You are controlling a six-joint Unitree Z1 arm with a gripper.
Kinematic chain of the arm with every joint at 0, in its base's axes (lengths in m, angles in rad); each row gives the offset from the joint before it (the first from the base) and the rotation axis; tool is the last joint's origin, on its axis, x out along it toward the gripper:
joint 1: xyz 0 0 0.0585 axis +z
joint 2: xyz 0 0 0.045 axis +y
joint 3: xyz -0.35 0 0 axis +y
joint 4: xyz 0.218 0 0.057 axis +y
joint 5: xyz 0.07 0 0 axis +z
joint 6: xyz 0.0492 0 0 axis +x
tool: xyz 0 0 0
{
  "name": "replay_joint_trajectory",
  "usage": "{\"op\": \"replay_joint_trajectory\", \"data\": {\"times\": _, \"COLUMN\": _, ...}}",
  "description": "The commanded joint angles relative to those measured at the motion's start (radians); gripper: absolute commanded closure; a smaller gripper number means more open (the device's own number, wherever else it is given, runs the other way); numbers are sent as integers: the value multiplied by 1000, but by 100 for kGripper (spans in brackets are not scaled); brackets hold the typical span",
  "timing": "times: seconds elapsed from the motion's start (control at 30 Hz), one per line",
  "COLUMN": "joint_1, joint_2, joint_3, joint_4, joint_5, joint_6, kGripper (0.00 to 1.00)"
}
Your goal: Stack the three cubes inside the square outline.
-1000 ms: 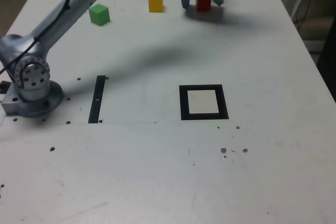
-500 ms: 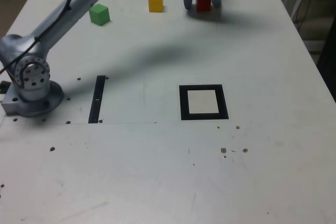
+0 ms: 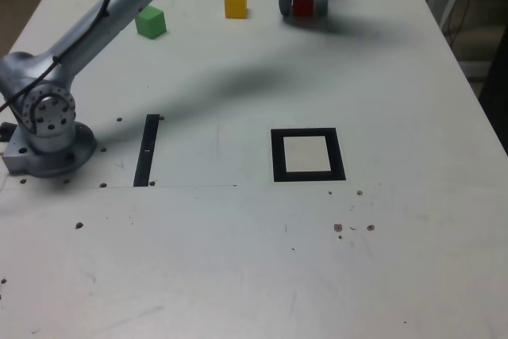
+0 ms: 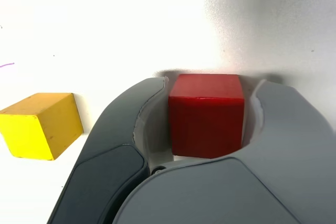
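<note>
At the far side of the table the red cube (image 3: 302,3) rests on the surface, and my gripper (image 3: 303,12) is shut on it, one finger on each side. In the wrist view the red cube (image 4: 206,114) fills the space between the dark jaws of the gripper (image 4: 210,81). The yellow cube (image 3: 235,3) (image 4: 39,124) sits a short way off, toward the exterior view's left. Further that way is the green cube (image 3: 150,21). The square outline (image 3: 276,156), black around a cream centre, lies mid-table with nothing inside it, well nearer the camera than the cubes.
The arm's base (image 3: 48,129) stands at the exterior view's left, and the arm reaches across above the green cube. A thin black strip (image 3: 147,151) lies beside the base. The table's far edge runs just behind the cubes.
The jaws stood wide around the red cube a second ago and have closed in against its sides. The cube has shifted slightly toward the exterior view's left, and the arm has come down a little.
</note>
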Motion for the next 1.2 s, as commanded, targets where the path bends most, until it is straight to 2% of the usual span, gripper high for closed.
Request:
{"op": "replay_joint_trajectory", "data": {"times": 0.0, "joint_1": 2, "joint_2": 3, "joint_3": -29, "joint_4": 14, "joint_5": 2, "joint_6": -2, "kGripper": 62}}
{"op": "replay_joint_trajectory", "data": {"times": 0.07, "joint_1": 2, "joint_2": 2, "joint_3": -42, "joint_4": 14, "joint_5": 0, "joint_6": -3, "kGripper": 70}}
{"op": "replay_joint_trajectory", "data": {"times": 0.17, "joint_1": 2, "joint_2": -3, "joint_3": -54, "joint_4": 14, "joint_5": -6, "joint_6": -2, "kGripper": 75}}
{"op": "replay_joint_trajectory", "data": {"times": 0.33, "joint_1": -9, "joint_2": -40, "joint_3": -19, "joint_4": 15, "joint_5": -14, "joint_6": 1, "kGripper": 75}}
{"op": "replay_joint_trajectory", "data": {"times": 0.5, "joint_1": -41, "joint_2": -128, "joint_3": 75, "joint_4": 15, "joint_5": -13, "joint_6": -1, "kGripper": 75}}
{"op": "replay_joint_trajectory", "data": {"times": 0.87, "joint_1": -156, "joint_2": -398, "joint_3": 415, "joint_4": -11, "joint_5": -8, "joint_6": -86, "kGripper": 75}}
{"op": "replay_joint_trajectory", "data": {"times": 1.17, "joint_1": -341, "joint_2": -604, "joint_3": 831, "joint_4": -144, "joint_5": -3, "joint_6": -281, "kGripper": 75}}
